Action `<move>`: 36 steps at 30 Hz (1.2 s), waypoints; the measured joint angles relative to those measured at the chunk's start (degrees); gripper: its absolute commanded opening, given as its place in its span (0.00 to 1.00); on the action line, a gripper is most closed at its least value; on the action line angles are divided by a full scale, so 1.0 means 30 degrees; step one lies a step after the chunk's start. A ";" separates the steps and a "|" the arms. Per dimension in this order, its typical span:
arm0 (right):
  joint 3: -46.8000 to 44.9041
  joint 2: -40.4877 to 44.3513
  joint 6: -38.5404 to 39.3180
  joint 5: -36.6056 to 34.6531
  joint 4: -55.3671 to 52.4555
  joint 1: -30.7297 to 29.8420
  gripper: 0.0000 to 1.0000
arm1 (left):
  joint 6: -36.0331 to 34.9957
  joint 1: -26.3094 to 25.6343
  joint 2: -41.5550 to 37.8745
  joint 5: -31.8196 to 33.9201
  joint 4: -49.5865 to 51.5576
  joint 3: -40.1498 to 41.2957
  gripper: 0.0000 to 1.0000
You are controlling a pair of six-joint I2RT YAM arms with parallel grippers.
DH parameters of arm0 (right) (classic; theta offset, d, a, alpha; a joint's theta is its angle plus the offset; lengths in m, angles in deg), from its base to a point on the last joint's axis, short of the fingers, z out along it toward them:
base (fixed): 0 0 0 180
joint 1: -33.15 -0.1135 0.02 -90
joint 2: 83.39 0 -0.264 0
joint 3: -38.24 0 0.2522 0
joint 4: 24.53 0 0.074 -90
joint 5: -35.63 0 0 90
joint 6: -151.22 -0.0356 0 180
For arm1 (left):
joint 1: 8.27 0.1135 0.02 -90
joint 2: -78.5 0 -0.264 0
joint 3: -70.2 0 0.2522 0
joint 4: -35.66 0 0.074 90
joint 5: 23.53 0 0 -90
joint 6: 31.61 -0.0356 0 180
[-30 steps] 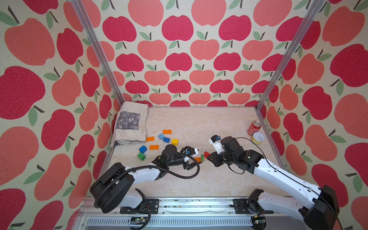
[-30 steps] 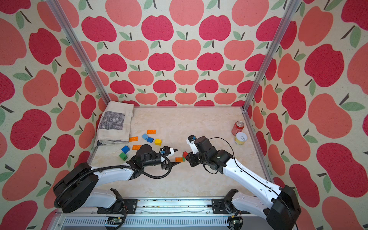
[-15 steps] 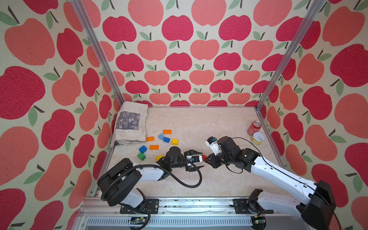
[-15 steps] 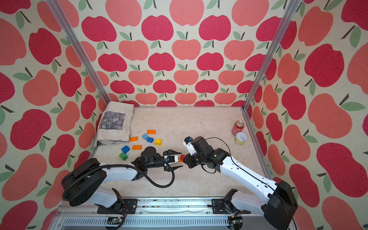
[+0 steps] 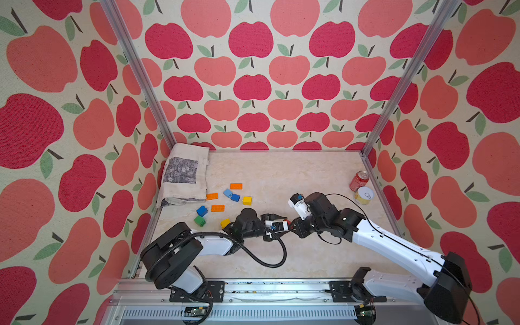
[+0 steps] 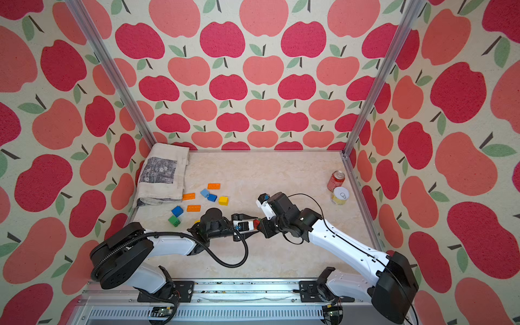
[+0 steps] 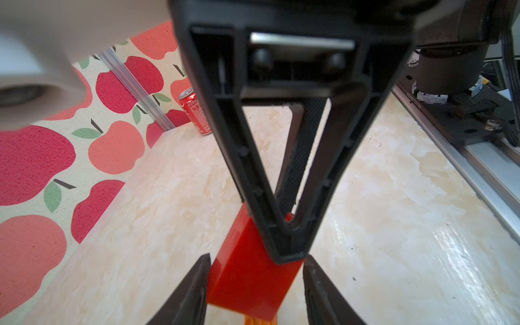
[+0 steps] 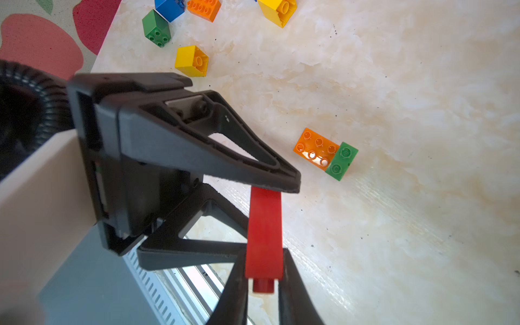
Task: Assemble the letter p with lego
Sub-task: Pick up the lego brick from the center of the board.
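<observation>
Near the middle of the worktop (image 5: 309,261) we see both arms meet tip to tip. The right pincer (image 8: 263,284) is clamped on the red brick (image 8: 264,225). The left pincer (image 7: 256,261) straddles that same brick from the left, its fingers (image 7: 197,284) right at the brick's sides; we cannot tell whether it is actually squeezing. The orange-and-green pair (image 8: 323,153), joined, studs up, lies on the worktop near the pincers. Left of the left wrist: near yellow brick (image 5: 225,223), then green brick (image 5: 199,221) with blue brick (image 5: 201,210) just beside it. Farther back, loose and spread: first orange plate (image 5: 217,208), second orange plate (image 5: 212,196), far yellow brick (image 5: 247,200), dark blue brick (image 5: 235,197) just beside light blue brick (image 5: 227,192), third orange plate (image 5: 235,186). Right edge: yellow tin (image 5: 363,195), red soda can (image 5: 359,181) behind it, both upright. Far left corner: folded cloth (image 5: 184,177) with a grey print, against the apple-patterned wall (image 5: 253,84).
</observation>
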 measured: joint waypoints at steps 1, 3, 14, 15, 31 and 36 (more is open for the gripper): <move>0.0007 -0.0058 0.0000 0.0000 0.0007 0.0000 0.00 | -0.0007 -0.0007 0.0000 0.0066 0.0000 0.0000 0.47; 0.0029 -0.0160 -0.0007 -0.0044 0.0000 0.0000 0.00 | 0.0007 -0.0007 0.0000 0.0211 0.0007 0.0000 0.44; 0.0102 -0.0197 -0.0721 -0.0517 0.0372 0.0007 0.02 | 0.0743 -0.0007 0.0015 0.0867 0.0401 -0.0007 0.28; 0.0102 -0.0197 -0.0852 -0.0627 0.0481 0.0007 0.02 | 0.0976 -0.0007 0.0015 0.0947 0.0379 -0.0007 0.27; -0.1508 0.0954 -0.2404 -0.2732 0.4204 0.0007 0.12 | 0.5850 -0.0058 0.1443 0.2565 -0.2965 0.0117 0.27; -0.1508 0.0801 -0.2550 -0.2805 0.4597 0.0007 0.12 | 0.6499 -0.0058 0.1501 0.2841 -0.3388 0.0277 0.28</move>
